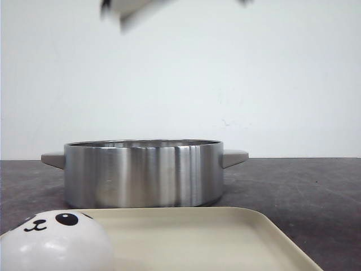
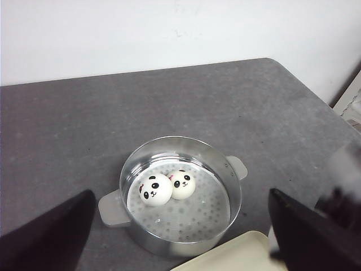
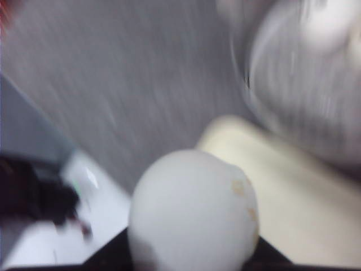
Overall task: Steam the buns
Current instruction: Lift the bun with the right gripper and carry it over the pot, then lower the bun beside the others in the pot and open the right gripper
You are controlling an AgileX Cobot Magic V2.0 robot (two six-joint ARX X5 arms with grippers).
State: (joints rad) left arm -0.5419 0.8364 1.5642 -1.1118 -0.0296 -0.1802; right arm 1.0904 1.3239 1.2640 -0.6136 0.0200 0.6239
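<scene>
Two buns (image 2: 155,189) (image 2: 183,184) with panda faces lie side by side on the perforated floor of the steel pot (image 2: 233,197). Another bun (image 1: 53,244) rests on the near left part of the cream tray (image 1: 225,243). In the blurred right wrist view my right gripper (image 3: 193,251) is shut on a white bun (image 3: 192,212), held above the tray's edge (image 3: 271,169) near the pot. My left gripper (image 2: 181,226) hangs high above the pot, wide open and holding nothing. From the front the pot (image 1: 144,172) hides the buns inside it.
The pot has two grey side handles (image 2: 113,208) and stands on a dark grey table (image 2: 84,124) just behind the tray. A blurred part of an arm (image 1: 132,8) shows at the top of the front view. A white wall lies behind the table.
</scene>
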